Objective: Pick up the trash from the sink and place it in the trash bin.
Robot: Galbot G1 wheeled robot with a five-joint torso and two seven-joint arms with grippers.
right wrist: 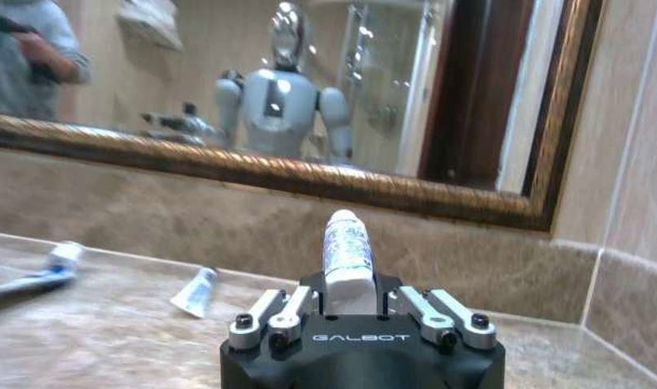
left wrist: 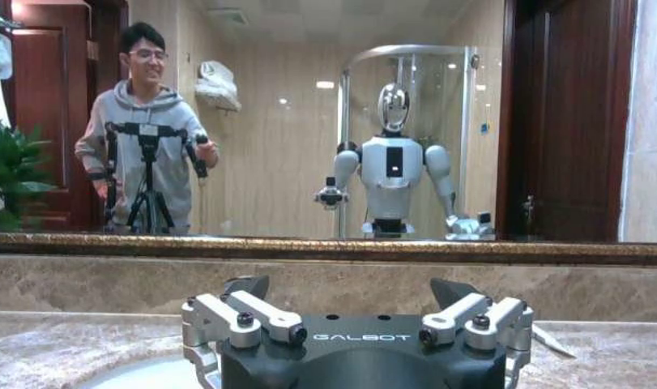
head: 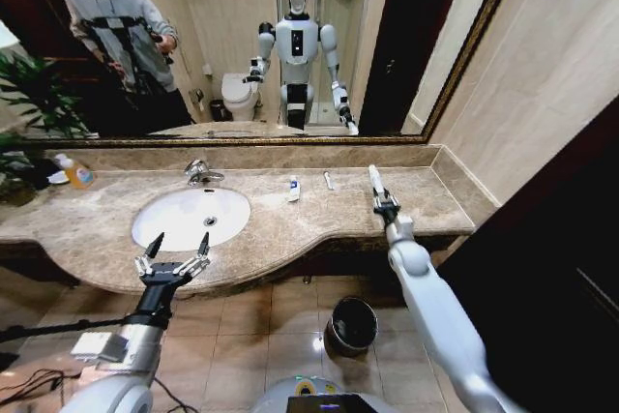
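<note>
Centre right: my right gripper (head: pixel 384 202) pinches a tube (right wrist: pixel 346 253) by its tail; light, soft, likely slippery. Left gripper (head: pixel 172 256) spread, lower left.

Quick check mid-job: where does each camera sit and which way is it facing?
Head: high up, looking down at the sink, counter and bin; both arms show.
Left wrist: behind the open left pincer, near the basin, facing the mirror.
Right wrist: behind the right pincer, shut on a tube, facing the mirror.
Shared: both wrist views catch the robot's reflection.
</note>
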